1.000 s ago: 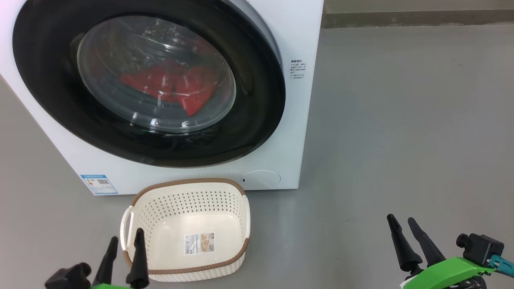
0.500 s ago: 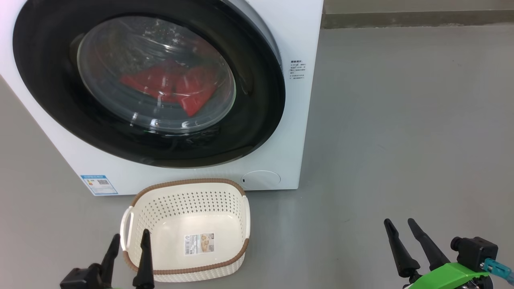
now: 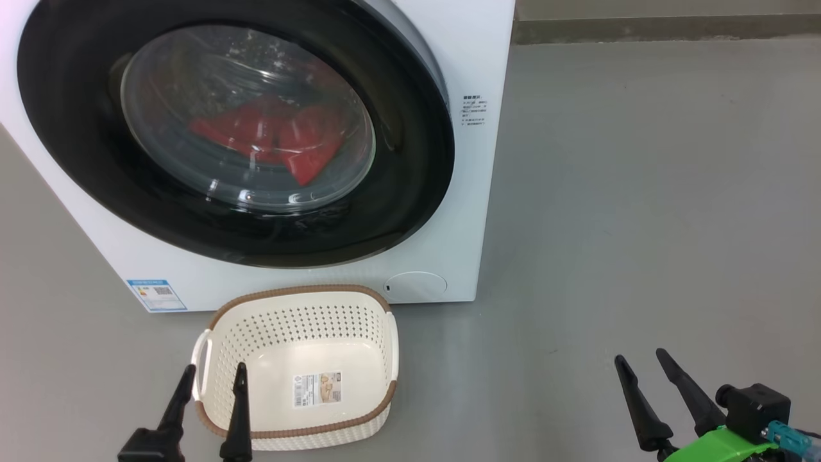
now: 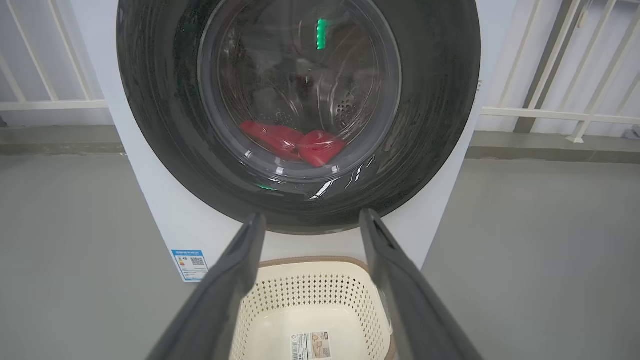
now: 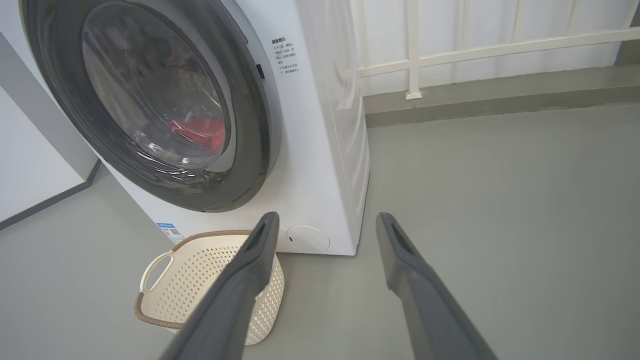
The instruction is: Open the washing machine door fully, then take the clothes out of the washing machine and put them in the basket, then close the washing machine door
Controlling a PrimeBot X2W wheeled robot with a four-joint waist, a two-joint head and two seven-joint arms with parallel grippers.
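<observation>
Three steps lie ahead, and the first is the one in hand. The washing machine door (image 3: 237, 128) looks shut against the white front of the washing machine (image 3: 462, 58), its black rim flush all round. Behind the glass the red clothes (image 3: 276, 144) lie low in the drum. The basket (image 3: 301, 290) stands empty on the floor (image 3: 641, 192) just in front of the machine, below the door, with a paper label on its bottom.

Nearer the robot, the left fingers (image 3: 238, 404) hover spread apart over the basket's near left corner, holding nothing. The right fingers (image 3: 636, 398), likewise spread and empty, hang well apart to the right, above the floor.

By my judgement, the next move calls for one arm to rise to the door's edge, hook the rim on its opening side and swing it wide. Which side that is I cannot tell for certain.
</observation>
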